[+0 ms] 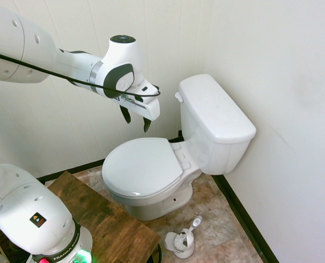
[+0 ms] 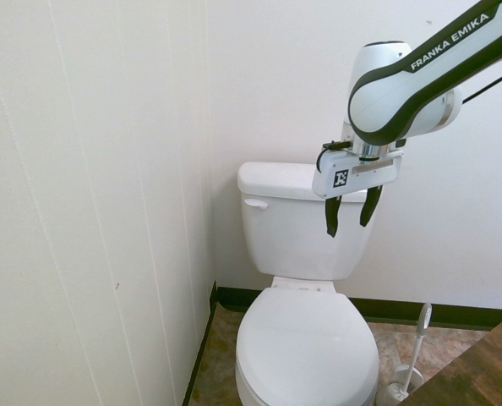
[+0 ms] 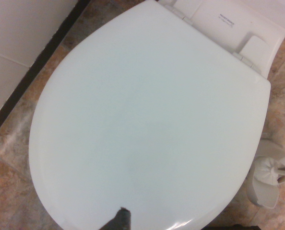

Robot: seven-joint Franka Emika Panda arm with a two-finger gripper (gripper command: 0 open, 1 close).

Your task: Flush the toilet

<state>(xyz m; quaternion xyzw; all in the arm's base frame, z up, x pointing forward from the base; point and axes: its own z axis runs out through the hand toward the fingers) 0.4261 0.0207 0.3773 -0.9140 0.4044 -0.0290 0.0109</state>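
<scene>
Gripper (image 2: 351, 223) with two black fingers hangs wide apart, pointing down above the glossy white ceramic toilet (image 1: 143, 170), which stands in the corner, oval lid (image 1: 140, 164) closed, boxy tank (image 1: 217, 112) against the wall.

Wht Franka arm (image 2: 437, 80), blk trim, blk cable (image 1: 69, 75), dk curved fingers (image 2: 352, 211).

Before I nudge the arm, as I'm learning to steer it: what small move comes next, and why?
Probably carry the open black jaws sideways toward the small white flush lever, staying above the closed white oval lid: they hang in front of the tank's opposite side, touching nothing.
</scene>
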